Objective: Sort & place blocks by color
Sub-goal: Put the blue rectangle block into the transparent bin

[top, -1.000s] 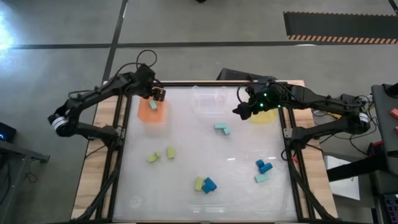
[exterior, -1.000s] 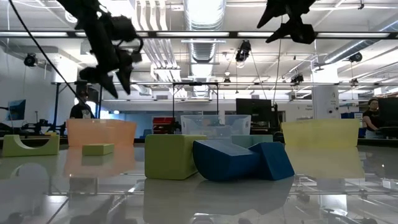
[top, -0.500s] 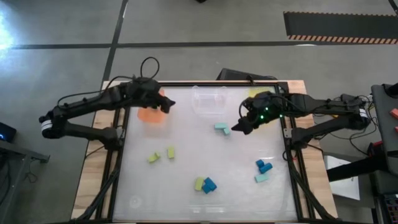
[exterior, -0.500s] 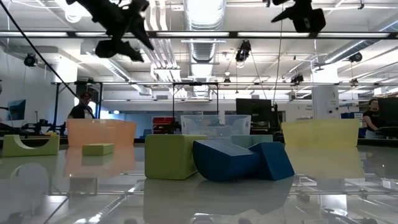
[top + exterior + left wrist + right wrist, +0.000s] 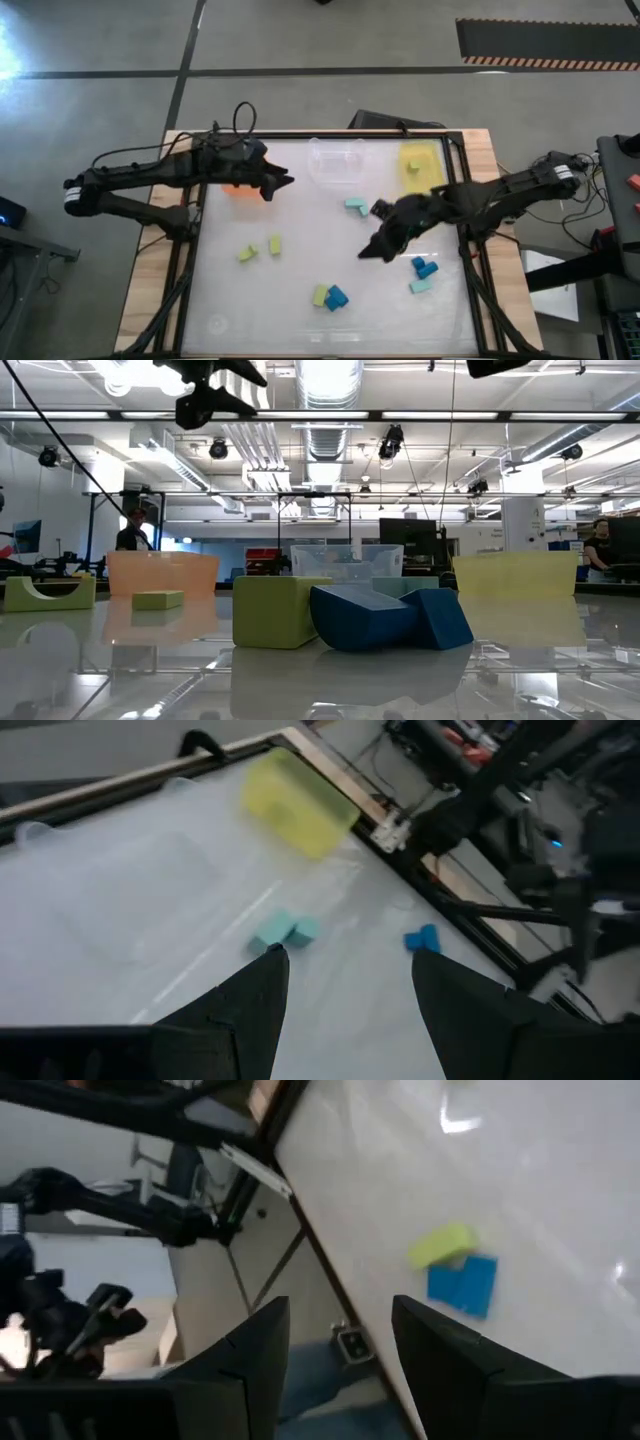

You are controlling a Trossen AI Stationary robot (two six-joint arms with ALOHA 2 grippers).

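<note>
While three trays (image 5: 421, 162) stand, three green blocks (image 5: 274, 245) lie.

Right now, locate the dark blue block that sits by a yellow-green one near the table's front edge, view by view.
High view: dark blue block, low in the picture, a little right of centre.
Low view: close up in the centre.
Left wrist view: not in it; the blue block there is a different one.
Right wrist view: right of centre.
Shared landmark: the yellow-green block right beside it.
</note>
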